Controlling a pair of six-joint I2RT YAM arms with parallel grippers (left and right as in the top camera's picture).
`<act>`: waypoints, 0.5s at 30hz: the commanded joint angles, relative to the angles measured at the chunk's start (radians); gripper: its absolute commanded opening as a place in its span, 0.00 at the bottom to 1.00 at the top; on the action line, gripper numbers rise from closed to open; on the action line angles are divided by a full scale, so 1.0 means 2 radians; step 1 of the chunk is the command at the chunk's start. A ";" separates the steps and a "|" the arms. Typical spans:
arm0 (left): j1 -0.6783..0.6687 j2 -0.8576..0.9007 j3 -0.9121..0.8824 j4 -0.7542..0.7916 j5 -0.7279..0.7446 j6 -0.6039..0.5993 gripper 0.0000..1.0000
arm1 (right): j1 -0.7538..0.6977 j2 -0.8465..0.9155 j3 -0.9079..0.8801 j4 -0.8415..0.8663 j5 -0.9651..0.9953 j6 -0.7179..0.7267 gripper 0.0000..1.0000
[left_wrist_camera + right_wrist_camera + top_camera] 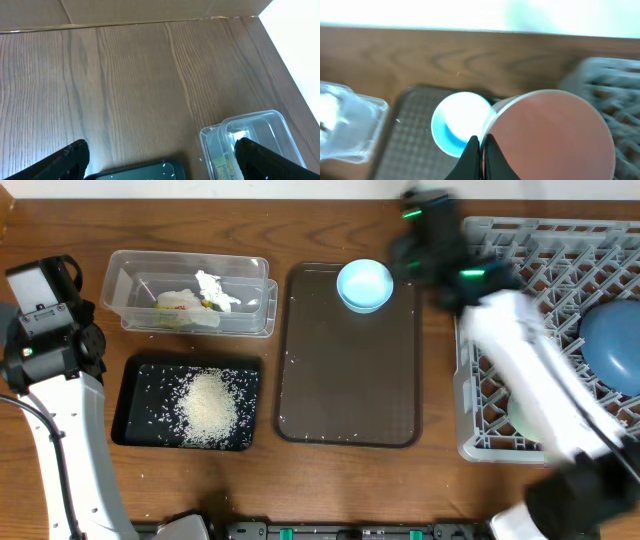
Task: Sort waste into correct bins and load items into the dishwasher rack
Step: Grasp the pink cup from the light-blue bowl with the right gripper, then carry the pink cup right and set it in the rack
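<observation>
Counter (125, 75) under wide-open left gripper (162, 152), near clear tub (260, 130); right gripper (482, 145) closed, seemingly pinching pink cup (550, 135) at rim, just beside pale-blue bowl (457, 125) on dark-brown tray (402, 145).

— Where's the rice?
— A heap of white grains (208, 408) in the shallow black tray (140, 430), lower left of the overhead view, with loose grains scattered round it.
— The tissue and wrapper?
— The crumpled tissue (215, 288) and the yellow-green wrapper (180, 302) both lie in the clear tub (125, 290), upper left.
— The dishes?
— The pale-blue small bowl (364, 284) stands upright, upper centre. The large blue plate-bowl (612, 345) sits in the grey rack (570, 255) at the right edge. The pink cup (550, 135), blurred, fills the lower right of the right wrist view.
</observation>
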 commanded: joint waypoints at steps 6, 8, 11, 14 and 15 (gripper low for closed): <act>0.002 0.001 0.002 -0.002 -0.001 -0.002 0.95 | -0.168 -0.032 -0.014 -0.127 -0.268 0.023 0.01; 0.002 0.001 0.002 -0.002 -0.001 -0.002 0.95 | -0.212 -0.032 -0.042 -0.129 -0.335 0.019 0.01; 0.002 0.001 0.002 -0.002 -0.001 -0.002 0.95 | -0.262 -0.032 -0.077 -0.115 -0.410 0.010 0.01; 0.002 0.001 0.002 -0.002 -0.001 -0.002 0.95 | -0.314 -0.032 -0.117 -0.080 -0.522 0.009 0.01; 0.002 0.001 0.002 -0.002 -0.001 -0.002 0.95 | -0.333 -0.032 -0.132 -0.063 -0.564 0.009 0.01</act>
